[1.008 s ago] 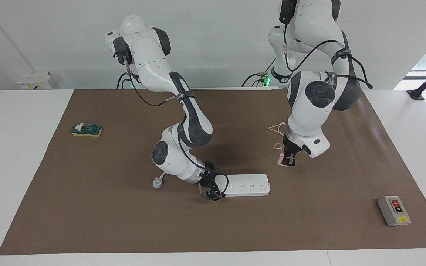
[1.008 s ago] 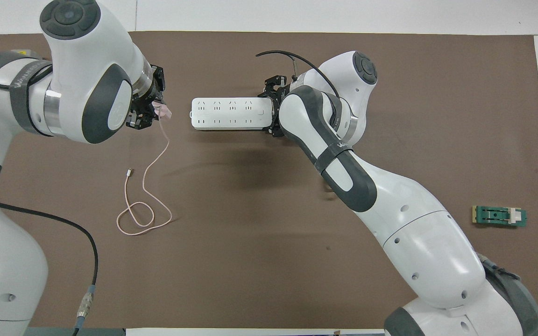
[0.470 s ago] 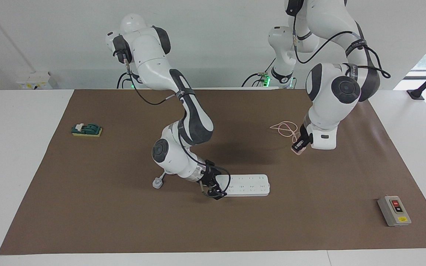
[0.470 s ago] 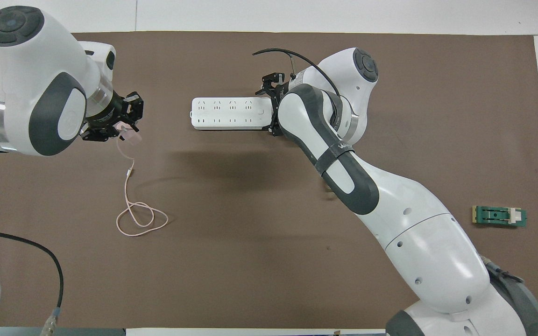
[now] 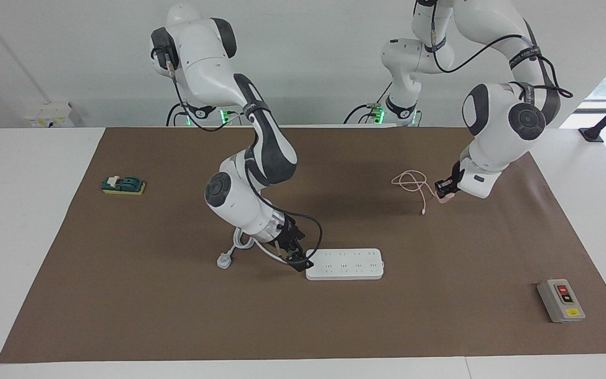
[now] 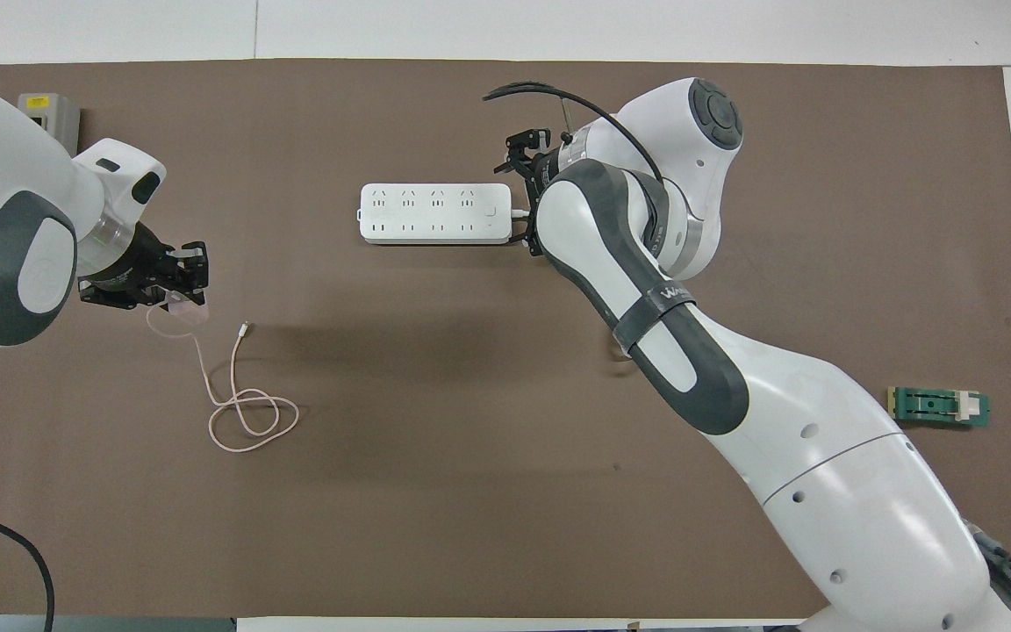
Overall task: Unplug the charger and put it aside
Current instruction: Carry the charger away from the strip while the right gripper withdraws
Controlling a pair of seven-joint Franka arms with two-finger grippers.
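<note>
Pink charger [image 5: 444, 198] is unplugged, clamped in the left gripper [image 6: 179, 294] jaws over the surface [image 5: 177, 316] toward the left arm's end — evidently for setting aside; right gripper [image 5: 296, 259] jaws, state unclear, beside the power strip [image 5: 345, 263].

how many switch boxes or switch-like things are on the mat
2. A grey switch box with a red button lies at the left arm's end, farther from the robots than the power strip; a green knife switch lies at the right arm's end.
</note>
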